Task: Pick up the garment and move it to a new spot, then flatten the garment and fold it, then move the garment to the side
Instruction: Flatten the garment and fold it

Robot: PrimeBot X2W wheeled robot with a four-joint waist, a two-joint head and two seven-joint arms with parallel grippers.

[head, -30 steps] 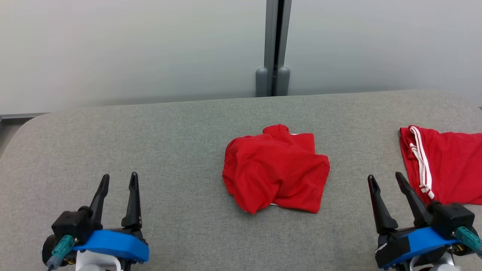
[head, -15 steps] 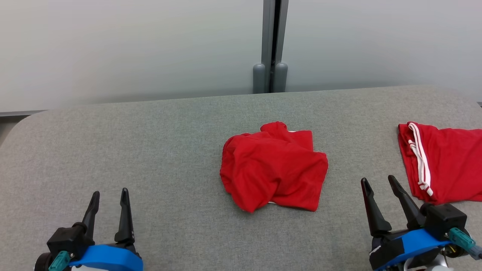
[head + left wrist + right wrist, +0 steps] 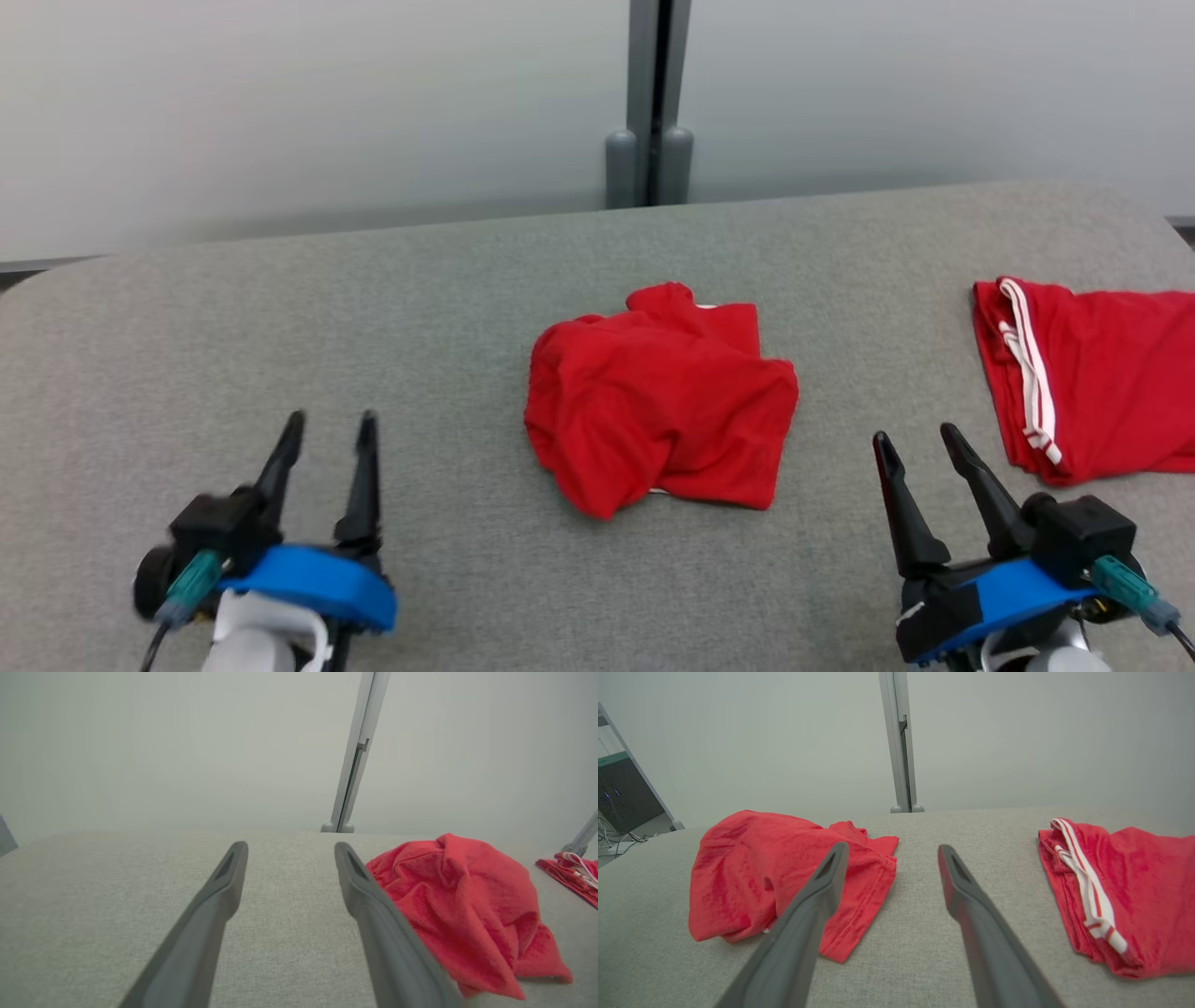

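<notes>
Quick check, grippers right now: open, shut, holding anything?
Left gripper: open, holding nothing.
Right gripper: open, holding nothing.

Bare grey fabric tabletop (image 3: 420,308) gives free passage between my left gripper (image 3: 332,417) and the crumpled red cloth garment (image 3: 658,397). My right gripper (image 3: 913,434) sits between that heap and a flat red garment with white stripes (image 3: 1102,373), touching neither.
</notes>
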